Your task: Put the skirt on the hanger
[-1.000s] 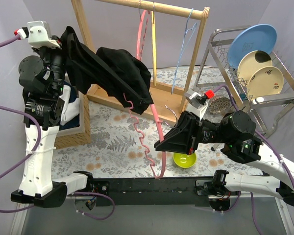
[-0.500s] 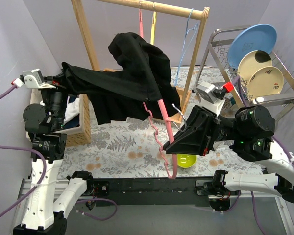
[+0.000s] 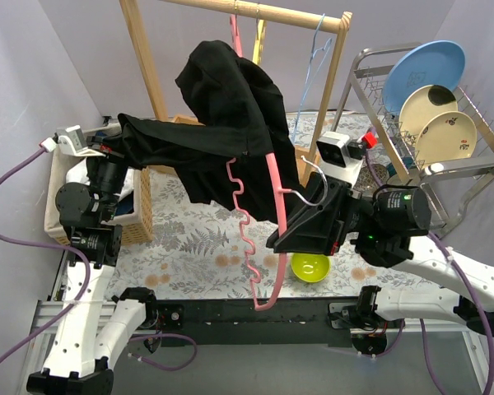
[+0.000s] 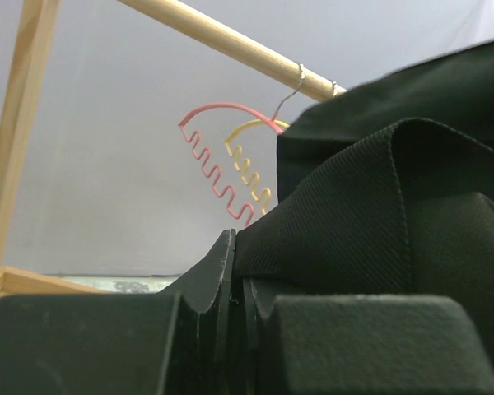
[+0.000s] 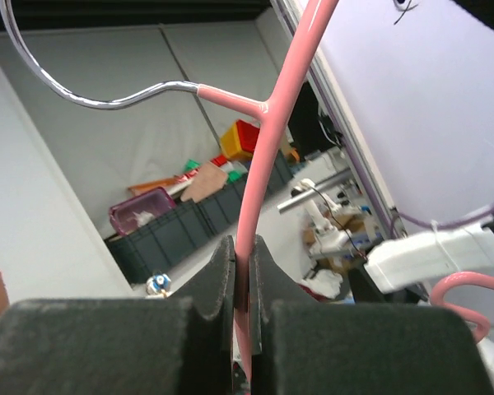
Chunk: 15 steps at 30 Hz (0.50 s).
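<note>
Black fabric skirt (image 3: 230, 123) is draping over the pink plastic hanger (image 3: 273, 189) your right gripper (image 5: 243, 280) is pinching; your left gripper (image 4: 237, 284) is clamping its edge. Only overhead is showing three plates (image 3: 428, 70), one green bowl (image 3: 310, 267).

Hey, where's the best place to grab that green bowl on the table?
Probably the green bowl's near rim, coming straight down: it sits upright and open, so one finger can drop inside. The right arm covers its far edge.

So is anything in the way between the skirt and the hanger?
Nothing visible. The skirt, pinched by the left gripper, already drapes over the upper part of the pink hanger, which the right gripper clamps.
</note>
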### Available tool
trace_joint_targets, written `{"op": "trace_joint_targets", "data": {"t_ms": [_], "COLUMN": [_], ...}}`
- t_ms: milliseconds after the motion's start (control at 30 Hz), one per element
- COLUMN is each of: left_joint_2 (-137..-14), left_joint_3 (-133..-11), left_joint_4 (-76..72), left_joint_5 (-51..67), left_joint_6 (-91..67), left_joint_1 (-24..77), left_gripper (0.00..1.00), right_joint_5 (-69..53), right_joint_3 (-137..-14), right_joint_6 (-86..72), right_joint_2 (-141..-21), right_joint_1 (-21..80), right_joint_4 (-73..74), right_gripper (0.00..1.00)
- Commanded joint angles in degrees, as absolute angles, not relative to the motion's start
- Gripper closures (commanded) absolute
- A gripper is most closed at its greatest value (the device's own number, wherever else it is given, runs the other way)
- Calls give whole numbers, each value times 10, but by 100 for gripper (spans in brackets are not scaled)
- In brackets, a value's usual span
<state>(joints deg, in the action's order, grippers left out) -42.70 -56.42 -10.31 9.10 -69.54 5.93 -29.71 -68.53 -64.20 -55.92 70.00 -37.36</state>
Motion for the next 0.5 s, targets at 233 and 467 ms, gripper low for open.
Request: {"op": "trace_joint_targets", "data": {"t_ms": [233, 467], "left_joint_2": [-452, -513], "left_joint_3": [-544, -515], "left_joint_4": [-161, -228], "left_joint_5": [90, 7], "left_joint_6": [-708, -683], "left_joint_1": [54, 54], "left_gripper": [100, 100], "right_joint_5": [-285, -266], "right_joint_3": [-718, -698], "right_joint_6": [-817, -857], "right_joint_2": [-654, -692], "right_joint_1": [706, 704], "right_joint_4": [-702, -793], "right_gripper": [99, 99]}}
